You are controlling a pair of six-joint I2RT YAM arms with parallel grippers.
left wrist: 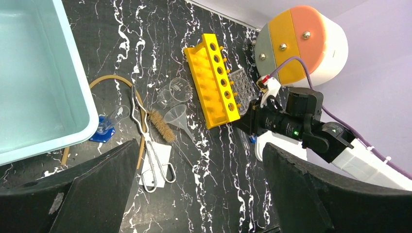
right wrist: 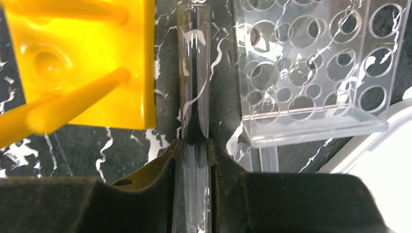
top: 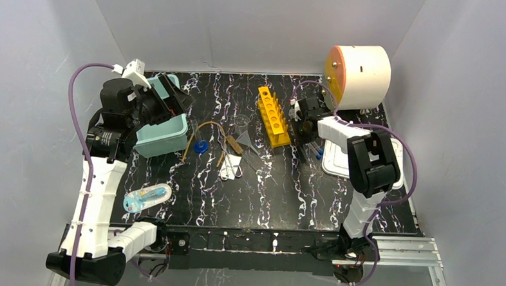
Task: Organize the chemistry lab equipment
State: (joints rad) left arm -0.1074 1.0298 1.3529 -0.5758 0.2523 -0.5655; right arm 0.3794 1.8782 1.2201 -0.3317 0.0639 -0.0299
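Far to the left of the yellow rack (top: 273, 117), the left arm stands tall with its elbow bent. It holds the left gripper (left wrist: 200, 144) high above the right rim of a teal bin (top: 167, 139), its fingers spread wide with nothing between them. Closer to the rack on that same side, the loose pieces lie together on the dark marbled table (top: 267, 201). An amber rubber tube (left wrist: 104, 79) is curled in an arc, with a wire-handled brush (left wrist: 159, 124) and metal tongs (left wrist: 150, 155) beside it. The clear funnel (left wrist: 176, 116) and a clear glass beaker (left wrist: 179, 88) lie nearest the rack. Just right of the rack, the right gripper (right wrist: 194, 145) is clamped on a glass test tube (right wrist: 194, 73), pinching it partway along so the free length points away from the wrist. The tube lies along the gap between the yellow rack and the clear plastic tube rack (right wrist: 311, 73); I cannot tell whether it rests on the table. It is probably light and stiff, but also slick and brittle. A modest squeeze across the round wall, away from the rim, looks like the safest hold, and any bump against either rack could chip it. The right arm reaches in from the right over a white tray (top: 336, 163), with its elbow raised and its wrist low and close to the rack.
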